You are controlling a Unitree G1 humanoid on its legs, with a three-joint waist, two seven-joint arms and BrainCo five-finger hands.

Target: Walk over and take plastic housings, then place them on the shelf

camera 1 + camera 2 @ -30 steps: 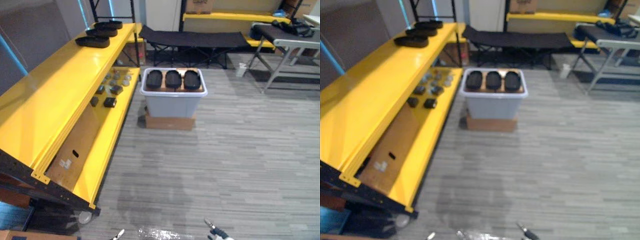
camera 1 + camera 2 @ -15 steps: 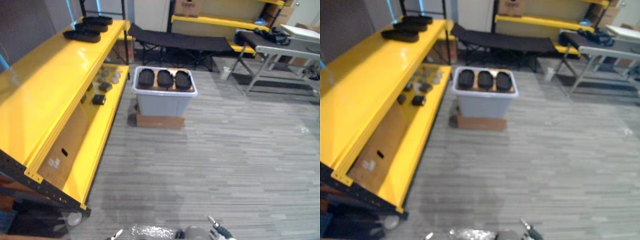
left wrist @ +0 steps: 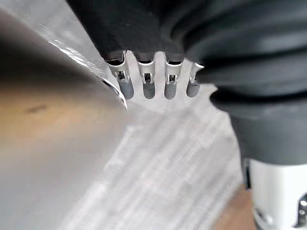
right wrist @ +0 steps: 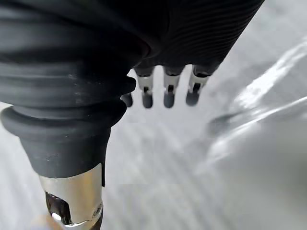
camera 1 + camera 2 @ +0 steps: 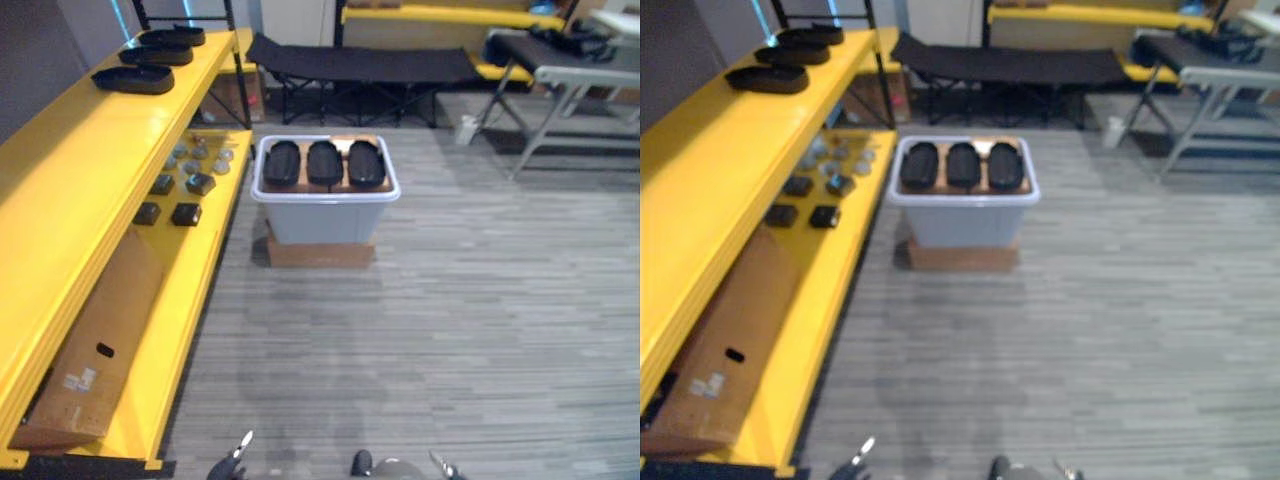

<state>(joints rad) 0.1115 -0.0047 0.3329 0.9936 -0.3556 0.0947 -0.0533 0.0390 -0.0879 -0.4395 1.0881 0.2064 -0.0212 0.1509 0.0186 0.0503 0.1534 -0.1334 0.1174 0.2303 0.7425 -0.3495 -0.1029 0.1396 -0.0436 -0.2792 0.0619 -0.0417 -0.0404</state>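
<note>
Progress judged as partway, with no housing in either hand. Far ahead and to the left of the left hand (image 5: 228, 466): yellow shelf (image 5: 60, 190), bearing three black plastic housings (image 5: 132, 79) in a row at the far end of its top level, so seemingly part of the job done already. Below that level, also left of this hand: small dark parts (image 5: 186, 213) and a flat cardboard box (image 5: 85, 340). Left hand itself hanging low, fingers (image 3: 146, 86) straight and relaxed, holding nothing. Well ahead, on a line between the two hands: grey tub (image 5: 325, 220) on a cardboard base (image 5: 320, 255), topped by a board with three further housings (image 5: 324, 163) side by side, well out of reach. Right hand (image 5: 443, 464) low as well, fingers (image 4: 165, 96) straight, empty. Far ahead and to the right of it: black cot (image 5: 360, 62) and grey surface (image 5: 590, 78), not part of the job. Left to do, by the look of it: finish the walk to the tub, take a housing, turn left, set it on the shelf's top level beside the others, then repeat for the rest.
</note>
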